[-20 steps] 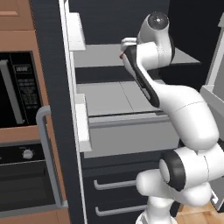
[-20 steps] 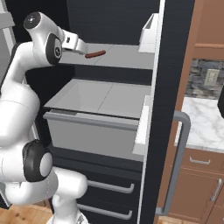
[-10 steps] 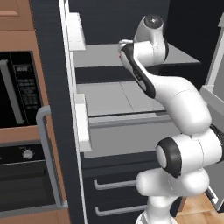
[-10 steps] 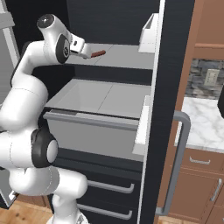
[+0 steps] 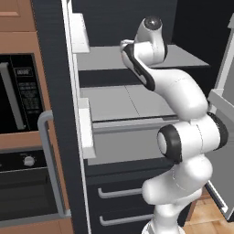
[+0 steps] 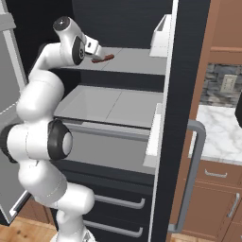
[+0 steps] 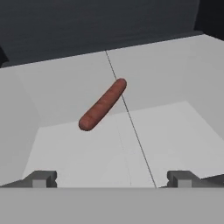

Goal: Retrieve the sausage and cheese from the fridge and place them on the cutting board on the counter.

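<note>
Hand view: sausage [image 7: 103, 104] lies diagonally on the grey upper shelf [image 7: 166, 131] of the fridge [image 6: 184, 71], across the seam between two shelf panels, well back from the front edge. Fingers [image 7: 43, 178] spread wide, released, apart from the sausage, holding nothing. Right base view: sausage [image 6: 103, 58] near the shelf's middle, just beyond the hand. Fridge door open.

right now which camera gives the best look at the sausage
The hand view: the short reddish-brown sausage lies whole and unblocked on the grey fridge shelf. The right base view shows it small beside the end effector; in the left base view the arm covers that spot.
</note>
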